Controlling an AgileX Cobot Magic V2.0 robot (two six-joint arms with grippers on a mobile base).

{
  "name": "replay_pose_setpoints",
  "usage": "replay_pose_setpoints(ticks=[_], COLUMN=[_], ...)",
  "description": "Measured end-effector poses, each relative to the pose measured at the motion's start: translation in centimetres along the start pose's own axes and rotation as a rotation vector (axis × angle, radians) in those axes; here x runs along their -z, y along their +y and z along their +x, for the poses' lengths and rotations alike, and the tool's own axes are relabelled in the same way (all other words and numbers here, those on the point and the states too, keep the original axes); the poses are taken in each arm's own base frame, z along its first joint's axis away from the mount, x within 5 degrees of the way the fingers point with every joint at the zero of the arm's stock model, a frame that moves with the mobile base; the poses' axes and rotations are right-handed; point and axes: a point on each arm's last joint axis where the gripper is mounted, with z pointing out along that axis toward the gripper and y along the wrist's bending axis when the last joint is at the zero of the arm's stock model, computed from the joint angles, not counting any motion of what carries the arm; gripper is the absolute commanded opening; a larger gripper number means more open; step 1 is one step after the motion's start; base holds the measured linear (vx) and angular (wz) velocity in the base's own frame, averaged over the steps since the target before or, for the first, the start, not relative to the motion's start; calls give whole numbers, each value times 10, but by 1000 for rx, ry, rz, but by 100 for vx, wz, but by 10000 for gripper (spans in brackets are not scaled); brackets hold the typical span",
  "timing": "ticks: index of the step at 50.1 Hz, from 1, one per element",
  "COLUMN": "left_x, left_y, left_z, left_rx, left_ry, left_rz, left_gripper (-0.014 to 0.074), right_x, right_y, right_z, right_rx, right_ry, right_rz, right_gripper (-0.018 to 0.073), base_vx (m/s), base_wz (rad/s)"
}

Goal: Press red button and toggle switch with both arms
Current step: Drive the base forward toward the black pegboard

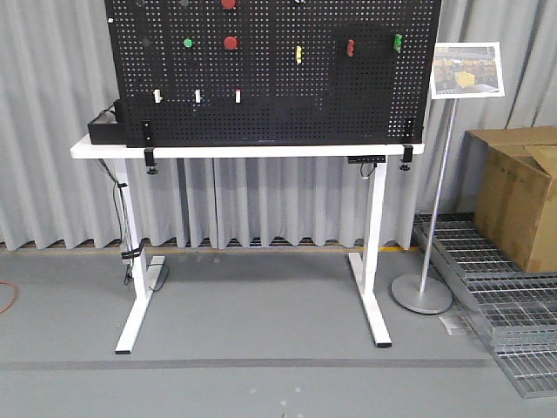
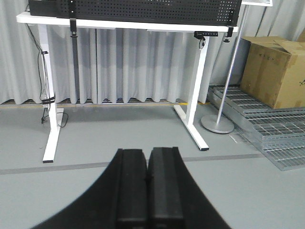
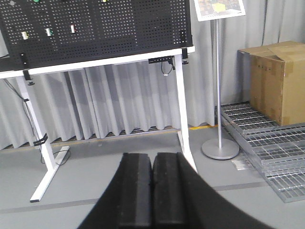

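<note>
Two grippers, both well back from the board and low over the grey floor (image 1: 261,322). Your left gripper (image 2: 148,155) has its fingers pressed flat together with nothing between them. Your right gripper (image 3: 152,157) is the same, closed on itself and empty.

The black pegboard (image 1: 270,78) stands upright on the white desk (image 1: 252,150), clamped at its lower corners. The red button (image 1: 231,42) sits upper centre-left on the board, just right of a green button (image 1: 187,42). A second red button (image 1: 228,3) is cut off by the top edge. Below them is a row of three small white toggle switches (image 1: 197,96); the rightmost looks red-tipped. Further right are a yellow switch (image 1: 298,55), a red switch (image 1: 350,47) and a green switch (image 1: 398,42). You cannot tell which way any switch is thrown at this size.

Right of the desk stand a sign stand (image 1: 439,192) and a cardboard box (image 1: 513,196), with metal grating (image 1: 513,305) on the floor. A grey curtain (image 1: 52,174) hangs behind.
</note>
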Motion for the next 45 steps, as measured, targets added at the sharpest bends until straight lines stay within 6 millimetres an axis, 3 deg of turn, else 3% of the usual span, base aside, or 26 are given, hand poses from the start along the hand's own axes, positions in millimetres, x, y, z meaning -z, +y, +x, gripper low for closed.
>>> replay_pose_setpoints(ticks=[45], left_x=[0], left_y=[0], left_z=[0], left_rx=[0], left_ry=[-1], left_rz=[-1], left_gripper=[2], right_x=[0], right_y=[0], right_z=[0], right_rx=[0], right_ry=[0], right_rz=[0], right_gripper=[-3], base_vx=[39], base_wz=[3])
